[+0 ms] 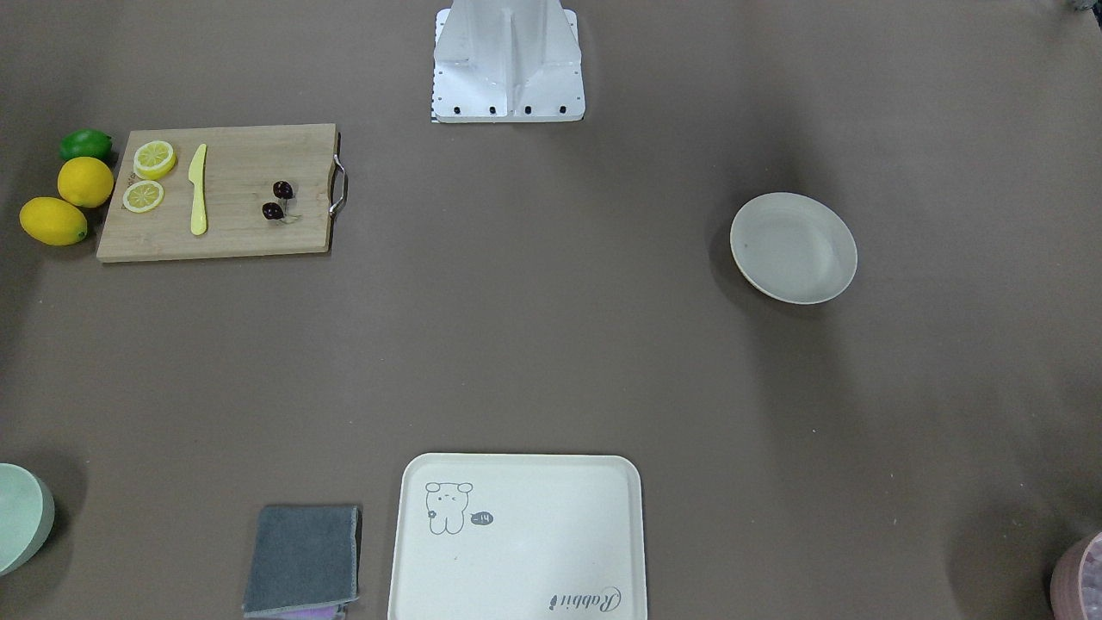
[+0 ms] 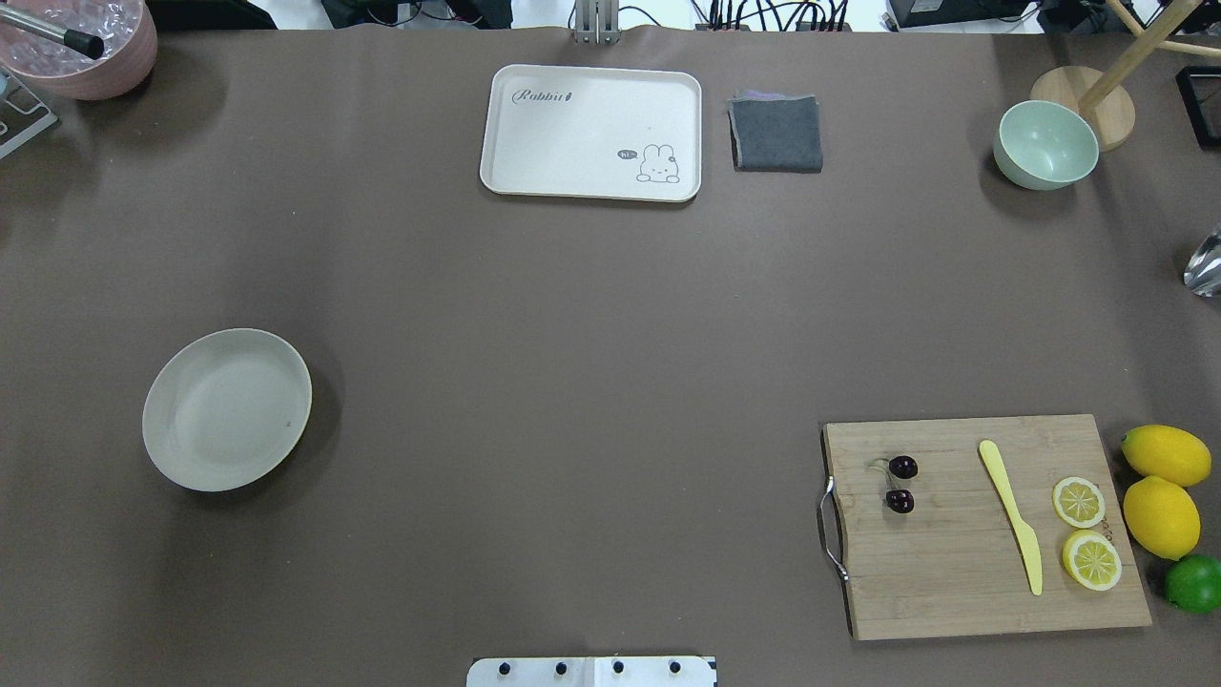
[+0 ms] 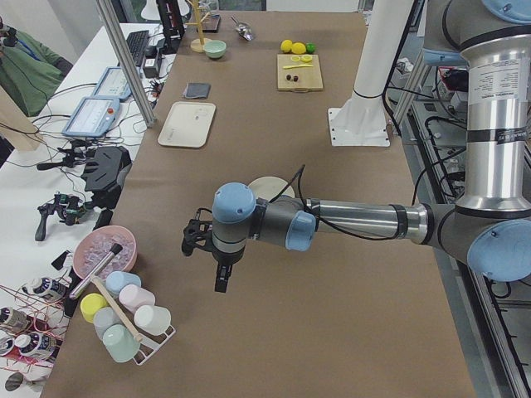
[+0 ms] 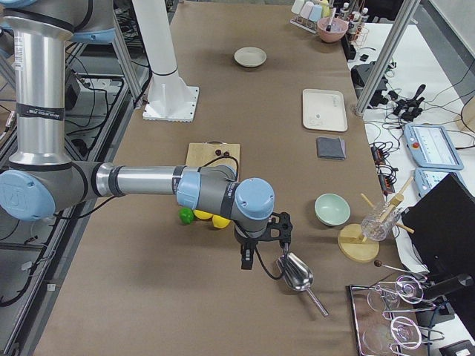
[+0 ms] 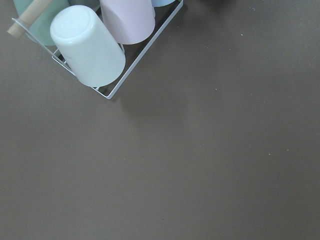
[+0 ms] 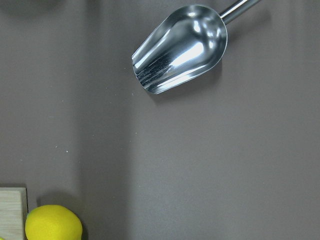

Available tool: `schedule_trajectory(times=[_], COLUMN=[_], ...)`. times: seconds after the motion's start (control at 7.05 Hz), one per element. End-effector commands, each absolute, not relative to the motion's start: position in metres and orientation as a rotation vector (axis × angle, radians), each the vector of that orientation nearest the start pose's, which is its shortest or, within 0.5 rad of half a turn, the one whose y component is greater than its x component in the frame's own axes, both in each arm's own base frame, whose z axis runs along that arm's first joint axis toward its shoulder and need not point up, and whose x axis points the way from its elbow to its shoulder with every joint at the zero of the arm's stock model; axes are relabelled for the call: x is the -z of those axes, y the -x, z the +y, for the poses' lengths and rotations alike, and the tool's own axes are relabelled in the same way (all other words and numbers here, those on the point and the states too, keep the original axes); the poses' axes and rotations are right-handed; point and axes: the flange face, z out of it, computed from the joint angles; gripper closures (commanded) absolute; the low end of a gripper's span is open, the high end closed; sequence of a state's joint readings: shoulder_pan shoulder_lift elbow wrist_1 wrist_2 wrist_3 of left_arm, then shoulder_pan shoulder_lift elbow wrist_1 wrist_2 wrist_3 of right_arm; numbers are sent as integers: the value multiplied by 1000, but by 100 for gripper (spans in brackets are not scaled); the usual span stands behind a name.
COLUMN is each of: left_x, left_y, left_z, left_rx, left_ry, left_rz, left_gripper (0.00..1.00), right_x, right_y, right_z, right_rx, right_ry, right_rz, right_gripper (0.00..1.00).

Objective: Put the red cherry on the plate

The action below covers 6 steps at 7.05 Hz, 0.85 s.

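**Front-facing view.** The cherry pair (image 1: 277, 201) lies on the cutting board (image 1: 232, 232), toward its metal-handle end, on the left and far side of the table (image 1: 551, 344). It is two dark fruits, just beside each other, joined by thin stems. Also on the board are a yellow knife (image 1: 199, 189) and two lemon slices (image 1: 154, 159). Just off the board's left edge are two whole lemons (image 1: 85, 182) and a lime (image 1: 86, 144). The plate (image 1: 793, 248) sits on the right, well apart from the board. Along the near edge are a tray (image 1: 516, 560) with a drawn animal, a folded gray cloth (image 1: 303, 558) beside it, and a green bowl (image 1: 21, 517) at the left margin.

**Overhead view.** The sides flip here: the board is near right and the plate mid left. The cherries rest at the board's left end, close to the handle and apart from the knife. A pink bowl (image 2: 81, 43) is in the far left corner.

**Left-end view.** The near arm reaches out over the table. The left gripper (image 3: 192, 240) hangs above the surface, near the pink bowl and a cup rack (image 3: 124, 319). Cannot tell whether its fingers are apart or together. The plate shows partly behind the arm. The board and cherries are far off at the table's other end.

**Right-end view.** The right gripper (image 4: 280, 226) hovers above the table beside a metal scoop (image 4: 297, 273), with the board beyond the arm. Finger state: cannot tell.

**Left wrist view.** Bare table, with upturned cups in the wire rack at top left.

**Right wrist view.** The scoop is at the top; one lemon and a board corner are at bottom left.
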State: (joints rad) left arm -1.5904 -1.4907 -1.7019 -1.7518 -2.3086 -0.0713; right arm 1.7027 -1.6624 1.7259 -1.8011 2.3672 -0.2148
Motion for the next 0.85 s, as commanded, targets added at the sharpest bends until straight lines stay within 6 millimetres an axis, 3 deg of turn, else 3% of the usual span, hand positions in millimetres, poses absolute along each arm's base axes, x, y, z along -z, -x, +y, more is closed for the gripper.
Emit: schedule_trajectory(times=[0.0,0.71], left_x=[-610,-612], left_y=[76,75], left_z=[-471,-470], left_rx=[-10,-4], left_ry=[-220,-217], left_rz=[730,740], left_gripper=[2,2], right_x=[-648,-648], right_y=[-119,-119], right_z=[-426,-426], right_rx=[12,12], right_ry=[21,21], right_rz=[-810,-810], right_gripper=[0,0])
